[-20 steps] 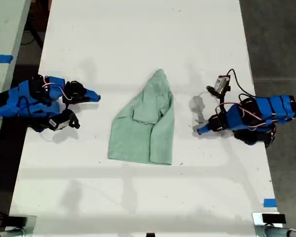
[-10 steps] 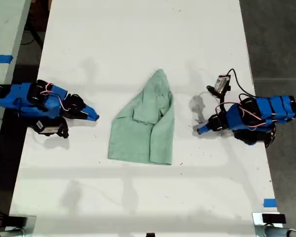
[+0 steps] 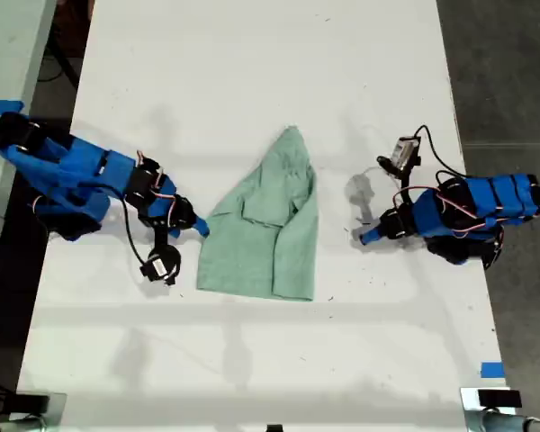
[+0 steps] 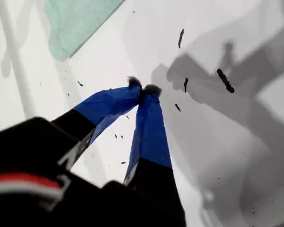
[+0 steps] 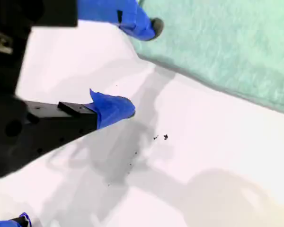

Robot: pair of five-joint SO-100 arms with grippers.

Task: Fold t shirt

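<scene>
Cloth, pale mint t shirt point(image 3: 263, 225), lies mid-table point(image 3: 252, 72), partly folded. Soft, light, limp; likely best pinched at an edge or hem corner. My second gripper point(image 5: 139, 66), jaws spread, sits at the shirt's edge on the exterior view's left. My first gripper point(image 4: 143, 88), jaws pressed together, empty, rests apart.

The t shirt point(image 3: 265, 225) is soft, matt cloth with a faintly fuzzy, towel-like nap, clearest in the second wrist view point(image 5: 227, 42). The table point(image 3: 252, 72) is smooth, matt white, flecked with small dark specks. My first gripper point(image 4: 143, 88) and my second gripper point(image 5: 142, 66) have matt blue fingertips, possibly tape-wrapped, over black, seemingly plastic bodies.
</scene>
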